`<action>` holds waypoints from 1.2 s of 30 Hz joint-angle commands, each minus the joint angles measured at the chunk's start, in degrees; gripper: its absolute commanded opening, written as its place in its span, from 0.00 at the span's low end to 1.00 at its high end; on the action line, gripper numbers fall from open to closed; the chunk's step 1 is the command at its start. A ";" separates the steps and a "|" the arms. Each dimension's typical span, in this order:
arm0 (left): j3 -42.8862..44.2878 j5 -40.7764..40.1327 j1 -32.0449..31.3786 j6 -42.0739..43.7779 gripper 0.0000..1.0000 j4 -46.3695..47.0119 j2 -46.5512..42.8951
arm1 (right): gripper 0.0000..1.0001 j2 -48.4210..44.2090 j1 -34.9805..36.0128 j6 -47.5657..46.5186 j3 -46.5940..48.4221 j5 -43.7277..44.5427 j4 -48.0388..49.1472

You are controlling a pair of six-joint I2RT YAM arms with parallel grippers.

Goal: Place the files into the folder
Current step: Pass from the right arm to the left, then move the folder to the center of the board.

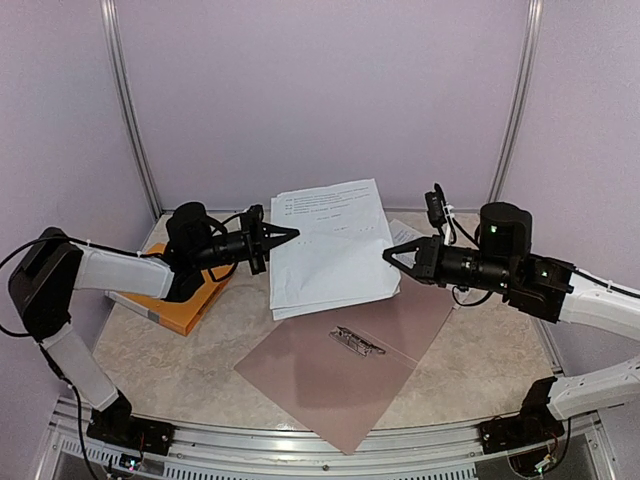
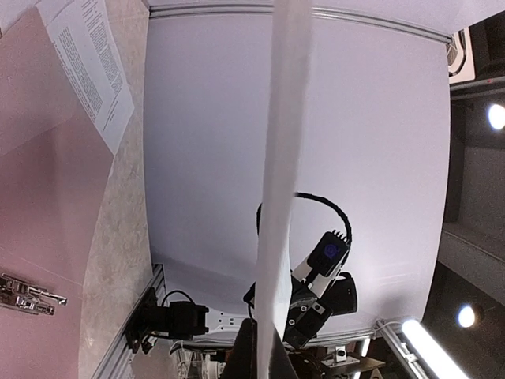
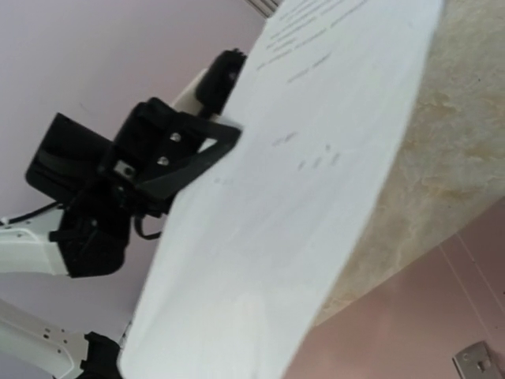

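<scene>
The left gripper (image 1: 290, 236) and right gripper (image 1: 390, 256) were each clamped on an opposite side edge of the files (image 1: 330, 245), held up mid-frame in the top view, just beyond the open folder (image 1: 300, 385). So thin a pinch could have let the loose sheets sag, fan or slip if the arms pulled unevenly. The folder held no sheets, its metal clip (image 1: 357, 342) bare.

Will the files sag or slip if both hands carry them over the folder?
Probably floppy: the files are thin loose sheets, held only at two edges by the left hand and right hand. Sheets may fan or slip apart.
</scene>
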 commanded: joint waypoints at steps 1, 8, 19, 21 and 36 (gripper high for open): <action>-0.67 0.56 0.61 6.15 0.00 -6.01 -3.33 | 0.00 -0.56 -0.92 -0.93 -1.20 0.43 -2.33; -1.61 -1.91 0.16 12.45 0.00 -14.72 -8.46 | 0.16 1.08 -0.98 -1.74 -2.05 0.35 -2.02; -8.54 -27.43 -13.37 21.19 0.00 -45.39 -27.47 | 0.60 2.28 -1.05 -7.34 1.36 6.51 -12.53; -11.29 -30.71 -16.34 17.53 0.00 -46.18 -29.06 | 0.62 3.24 -1.10 -8.24 1.82 6.24 -12.93; -25.46 -46.23 -25.83 4.48 0.00 -49.59 -35.72 | 0.69 26.00 1.62 -28.56 9.34 5.45 -23.99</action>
